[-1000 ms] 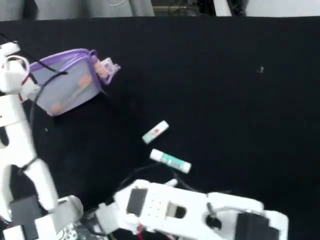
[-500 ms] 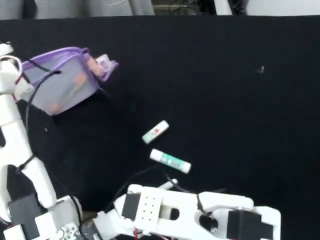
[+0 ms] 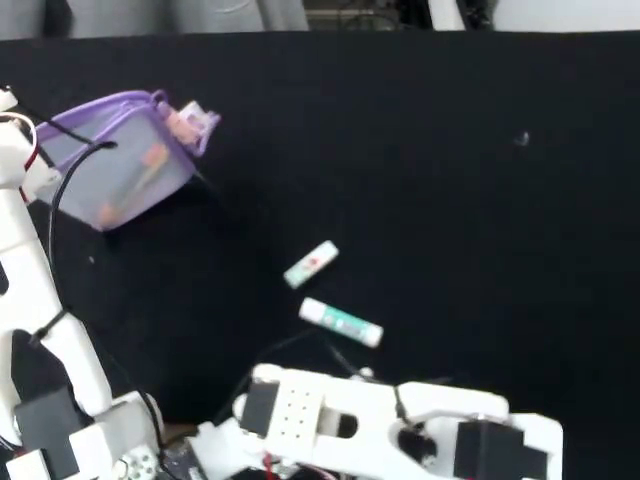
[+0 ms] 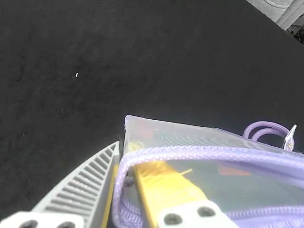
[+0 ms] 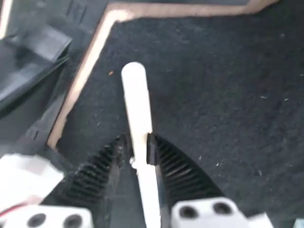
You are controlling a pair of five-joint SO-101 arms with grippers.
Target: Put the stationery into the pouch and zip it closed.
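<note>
Looking down in the high view, the pouch (image 3: 115, 165), clear with purple trim, sits tilted in the upper left of the frame, held at its left end by the left arm (image 3: 40, 320), which rises along the left edge; orange shapes show through its wall. Two pieces of stationery lie on the black table (image 3: 480, 220) in the lower middle: a white tube with a red mark (image 3: 311, 264) and, just below it, a white-and-green tube (image 3: 341, 322); they are near each other but apart, and well apart from the pouch. The right arm (image 3: 380, 425) stretches along the bottom edge.

The left wrist view shows the left gripper (image 4: 124, 152) clamped on the pouch's purple zip edge (image 4: 199, 154); the yellow finger (image 4: 161, 185) is inside the pouch, the ribbed grey finger (image 4: 85, 185) outside.

The right wrist view shows the right gripper (image 5: 137, 145) pinched tight on a white stick (image 5: 137, 99), which juts past the fingertips over the black cloth; a pale wooden strip (image 5: 80, 80) borders the cloth nearby.
</note>
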